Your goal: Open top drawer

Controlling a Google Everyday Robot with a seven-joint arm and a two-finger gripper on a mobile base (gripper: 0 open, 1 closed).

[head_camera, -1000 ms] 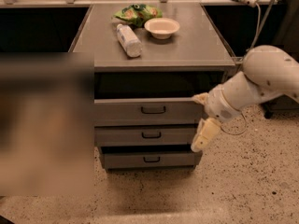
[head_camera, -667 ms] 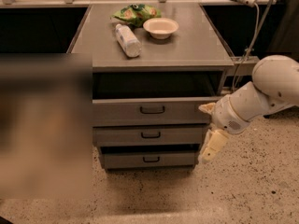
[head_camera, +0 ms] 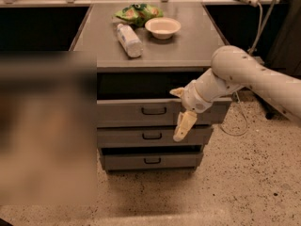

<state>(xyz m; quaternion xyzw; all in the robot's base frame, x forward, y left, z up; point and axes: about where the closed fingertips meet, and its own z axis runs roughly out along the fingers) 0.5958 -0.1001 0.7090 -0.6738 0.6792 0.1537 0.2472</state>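
The top drawer (head_camera: 127, 112) is the widest grey front under the counter, with a small black centre handle (head_camera: 154, 110) and a dark gap above it. My gripper (head_camera: 181, 109) hangs in front of the drawer's right half, just right of the handle. It is open and empty, with one fingertip (head_camera: 178, 92) at the drawer's top edge and the other finger (head_camera: 184, 126) reaching down to the middle drawer (head_camera: 141, 136). The white arm (head_camera: 244, 74) comes in from the right. The bottom drawer (head_camera: 152, 161) sits below.
On the grey counter (head_camera: 188, 46) lie a plastic bottle (head_camera: 129, 40), a white bowl (head_camera: 162, 27) and a green bag (head_camera: 138, 12). A cable (head_camera: 256, 29) hangs at the right. A blurred patch covers the left. Speckled floor (head_camera: 235, 182) lies in front.
My gripper drifted right of the drawers, then swung back left and up, and now sits close to the top drawer's handle. The drawers have not moved.
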